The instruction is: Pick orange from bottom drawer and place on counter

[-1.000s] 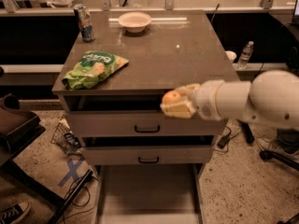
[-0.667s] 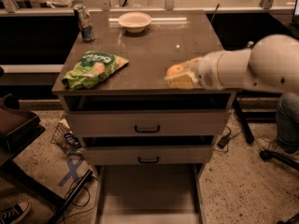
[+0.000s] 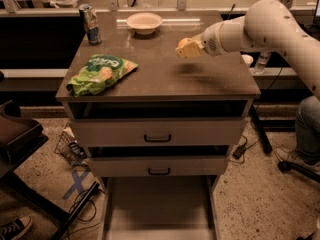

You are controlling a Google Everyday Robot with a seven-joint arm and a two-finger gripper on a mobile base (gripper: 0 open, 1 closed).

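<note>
Camera view: we see our gripper (image 3: 189, 49) clamped on the orange (image 3: 183, 42), hovering over the counter (image 3: 165, 79) toward its two o'clock edge, with the bottom drawer (image 3: 157, 206) open at six.

orange (image 3: 183, 42): small, round, held in gripper (image 3: 188, 49) above counter (image 3: 165, 81) right side | bottom drawer (image 3: 157, 209): pulled out
</note>
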